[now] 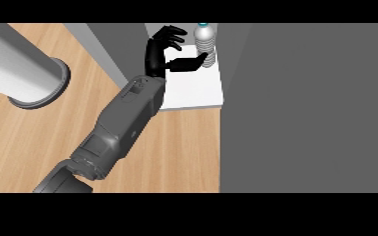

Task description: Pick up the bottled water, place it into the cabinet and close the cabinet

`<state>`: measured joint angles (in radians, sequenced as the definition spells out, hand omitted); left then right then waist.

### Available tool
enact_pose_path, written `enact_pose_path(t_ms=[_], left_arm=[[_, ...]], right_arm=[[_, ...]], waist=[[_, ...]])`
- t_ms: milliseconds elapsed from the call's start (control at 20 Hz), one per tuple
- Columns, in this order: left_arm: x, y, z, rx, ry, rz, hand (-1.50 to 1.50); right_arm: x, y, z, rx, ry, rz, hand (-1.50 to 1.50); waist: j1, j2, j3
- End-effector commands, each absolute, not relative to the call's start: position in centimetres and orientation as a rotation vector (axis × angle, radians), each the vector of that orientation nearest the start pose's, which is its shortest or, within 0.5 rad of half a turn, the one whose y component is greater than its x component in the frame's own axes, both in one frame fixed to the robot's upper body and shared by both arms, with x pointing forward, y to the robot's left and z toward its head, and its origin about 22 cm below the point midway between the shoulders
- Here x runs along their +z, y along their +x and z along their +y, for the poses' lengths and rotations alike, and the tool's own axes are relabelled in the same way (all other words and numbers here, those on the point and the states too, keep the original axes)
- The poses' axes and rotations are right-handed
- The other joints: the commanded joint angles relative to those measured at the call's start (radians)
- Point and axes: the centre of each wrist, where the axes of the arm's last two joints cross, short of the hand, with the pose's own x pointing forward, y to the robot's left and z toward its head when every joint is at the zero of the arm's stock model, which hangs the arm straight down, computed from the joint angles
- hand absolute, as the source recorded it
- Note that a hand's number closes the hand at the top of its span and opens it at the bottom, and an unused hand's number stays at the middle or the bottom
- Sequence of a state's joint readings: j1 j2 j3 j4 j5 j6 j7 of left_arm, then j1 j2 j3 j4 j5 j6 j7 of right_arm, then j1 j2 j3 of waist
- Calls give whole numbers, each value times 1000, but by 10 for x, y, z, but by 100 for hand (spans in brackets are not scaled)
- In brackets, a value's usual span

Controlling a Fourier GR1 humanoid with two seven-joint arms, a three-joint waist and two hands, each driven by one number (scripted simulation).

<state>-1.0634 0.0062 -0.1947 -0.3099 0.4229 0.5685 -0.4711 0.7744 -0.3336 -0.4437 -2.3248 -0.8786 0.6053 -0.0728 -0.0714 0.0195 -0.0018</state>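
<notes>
At the back edge of the white cabinet shelf [193, 87] the water bottle [205, 45] stands upright, my left hand [166, 55] spread beside it with only the thumb touching, so I should draw straight back without tipping it, then swing the door shut.

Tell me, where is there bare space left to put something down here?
The white cabinet shelf lies bare in front of the clear plastic water bottle. The wooden counter is free between the grey cylinder and forearm. It is crowded where the black left hand meets the bottle.
</notes>
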Motion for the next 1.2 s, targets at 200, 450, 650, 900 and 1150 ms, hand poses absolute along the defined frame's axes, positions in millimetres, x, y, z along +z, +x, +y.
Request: enact_pose_path(t_ms=[200, 450, 650, 900, 1150], left_arm=[[37, 430, 91, -42, 317, -1686, -150], [52, 440, 101, -45, 343, -1726, -150], [42, 434, 99, -36, 259, -1785, -150], [61, 438, 83, 6, 146, -1895, -150], [58, 435, 83, 11, 102, -1934, -150]], right_arm=[[149, 52, -349, 143, 337, -1928, -150], [141, 56, -350, 147, 341, -1918, -150], [147, 56, -348, 146, 366, -1900, -150], [156, 49, -341, 158, 313, -1930, -150], [149, 51, -354, 166, 337, -1926, -150]], waist=[[0, 3, 0], [-5, 7, 0], [0, 7, -1], [-2, 1, -1], [2, -9, 1]])
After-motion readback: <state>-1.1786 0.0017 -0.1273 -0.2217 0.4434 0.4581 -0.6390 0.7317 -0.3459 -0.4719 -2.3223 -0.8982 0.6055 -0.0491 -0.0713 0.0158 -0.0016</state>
